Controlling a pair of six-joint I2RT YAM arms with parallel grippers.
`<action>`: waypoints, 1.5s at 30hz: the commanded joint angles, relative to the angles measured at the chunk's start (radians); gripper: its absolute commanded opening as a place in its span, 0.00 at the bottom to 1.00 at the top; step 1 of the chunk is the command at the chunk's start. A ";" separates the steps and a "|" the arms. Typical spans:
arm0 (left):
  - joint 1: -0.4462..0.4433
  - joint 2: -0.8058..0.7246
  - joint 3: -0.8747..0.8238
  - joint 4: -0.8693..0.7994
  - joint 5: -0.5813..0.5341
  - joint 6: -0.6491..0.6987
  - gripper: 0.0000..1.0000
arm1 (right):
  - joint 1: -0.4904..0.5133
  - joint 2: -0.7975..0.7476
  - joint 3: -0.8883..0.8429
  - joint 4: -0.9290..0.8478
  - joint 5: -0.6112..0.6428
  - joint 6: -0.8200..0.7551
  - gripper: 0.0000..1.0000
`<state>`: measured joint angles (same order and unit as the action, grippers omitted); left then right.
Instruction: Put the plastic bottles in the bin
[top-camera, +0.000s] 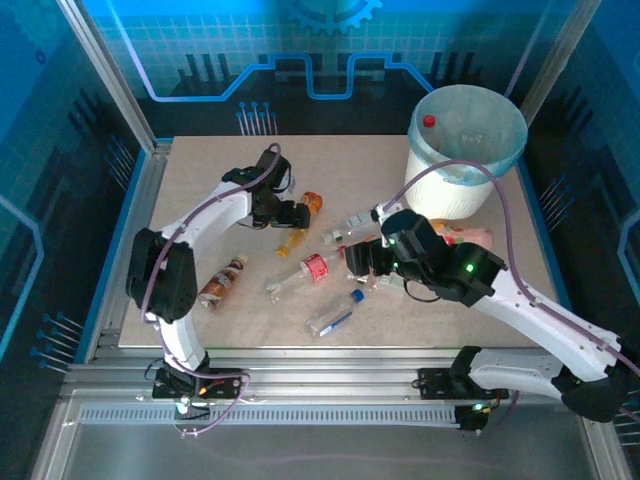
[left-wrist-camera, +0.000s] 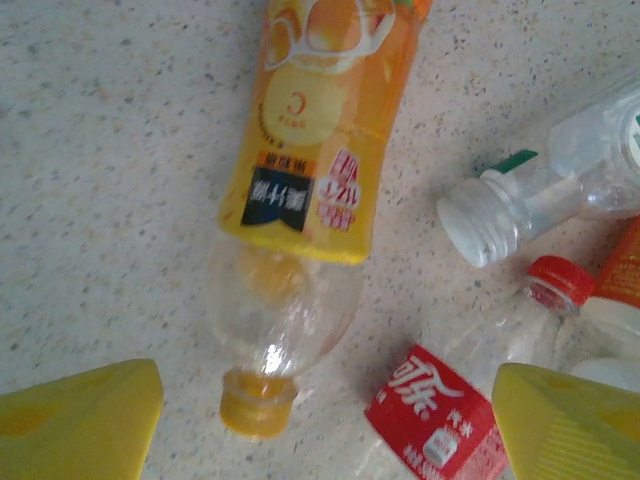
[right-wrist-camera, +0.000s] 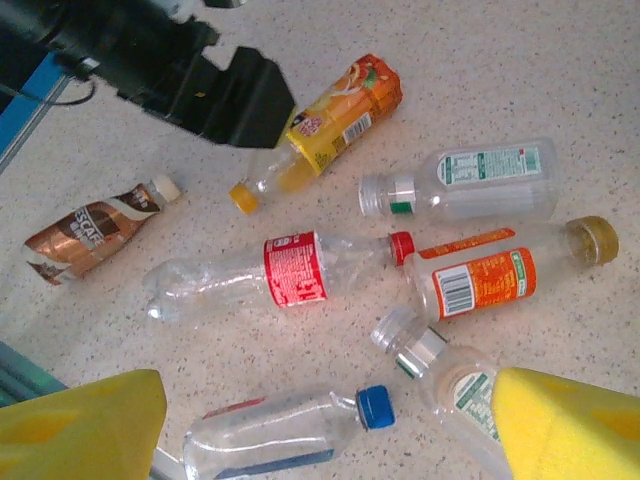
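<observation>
Hovering: left gripper (left-wrist-camera: 322, 425) spread over orange-yellow bottle (left-wrist-camera: 320, 130) | right gripper (right-wrist-camera: 325, 425) spread, seemingly empty, above blue-capped bottle (right-wrist-camera: 270, 442)

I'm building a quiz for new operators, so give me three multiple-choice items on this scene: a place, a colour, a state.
1. Where on the table does the bin stand? A) far right corner B) near left corner C) centre
2. What colour is the cap of the orange bottle below the left pincer? A) blue B) green C) orange-yellow
3. How is the left pincer? A) shut on a bottle B) open, holding nothing C) inside the bin
Answers: 1 A, the top view has it at the table's far right; 2 C, the left wrist view shows that cap; 3 B, its fingers stand wide apart, the bottle lying on the table between them.
</observation>
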<state>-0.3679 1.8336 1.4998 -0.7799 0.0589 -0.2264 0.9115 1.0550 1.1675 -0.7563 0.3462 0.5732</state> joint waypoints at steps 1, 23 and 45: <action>0.002 0.060 0.051 0.000 0.061 0.044 0.87 | 0.025 -0.044 -0.041 -0.029 0.063 0.068 0.86; 0.002 0.332 0.186 -0.064 -0.037 0.145 0.73 | 0.030 -0.158 -0.139 -0.064 0.147 0.096 0.88; 0.001 0.034 0.159 -0.061 -0.108 0.181 0.61 | 0.030 -0.189 -0.100 -0.082 0.120 0.110 0.85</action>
<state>-0.3683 2.0068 1.6676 -0.8326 -0.0322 -0.0677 0.9302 0.8642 1.0348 -0.8307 0.4629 0.6739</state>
